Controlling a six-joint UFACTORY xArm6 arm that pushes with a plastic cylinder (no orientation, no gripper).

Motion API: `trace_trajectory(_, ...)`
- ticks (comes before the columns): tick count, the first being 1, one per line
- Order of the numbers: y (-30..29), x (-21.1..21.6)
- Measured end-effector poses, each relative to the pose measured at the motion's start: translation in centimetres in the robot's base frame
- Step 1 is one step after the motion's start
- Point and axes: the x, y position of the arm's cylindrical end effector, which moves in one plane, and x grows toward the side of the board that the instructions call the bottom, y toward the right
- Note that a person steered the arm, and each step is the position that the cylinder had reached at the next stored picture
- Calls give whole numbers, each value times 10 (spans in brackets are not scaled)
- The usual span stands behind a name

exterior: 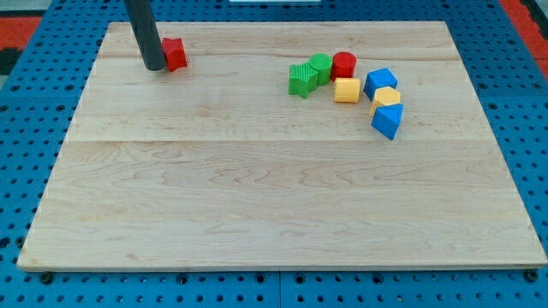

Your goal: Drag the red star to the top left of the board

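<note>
1. In the camera view, the wooden board (282,197) is carrying every block; the red star (175,54) is sitting near its top-left corner.
2. Toward the view's top right, we are seeing a cluster: green star (301,79), green cylinder (320,67), red cylinder (344,64), yellow cube (347,90), two blue blocks (380,83) (388,121) with a yellow block (386,97) between them.
3. We are carrying no gripper, only a dark rod; my tip (155,67) is touching the red star's left side.

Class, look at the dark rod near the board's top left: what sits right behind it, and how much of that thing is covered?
Behind my tip, on its right, sits the red star. The rod covers its left edge, so its full outline cannot be seen.
</note>
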Motion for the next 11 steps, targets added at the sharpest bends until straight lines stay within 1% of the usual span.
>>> trace_trajectory(1, 4, 12)
trace_trajectory(2, 37, 12)
trace_trajectory(3, 49, -9)
trace_trajectory(4, 20, -20)
trace_trajectory(6, 17, -45)
trace_trajectory(7, 28, -59)
trace_trajectory(8, 46, -81)
trace_trajectory(9, 51, -89)
trace_trajectory(10, 28, -83)
trace_trajectory(11, 28, -83)
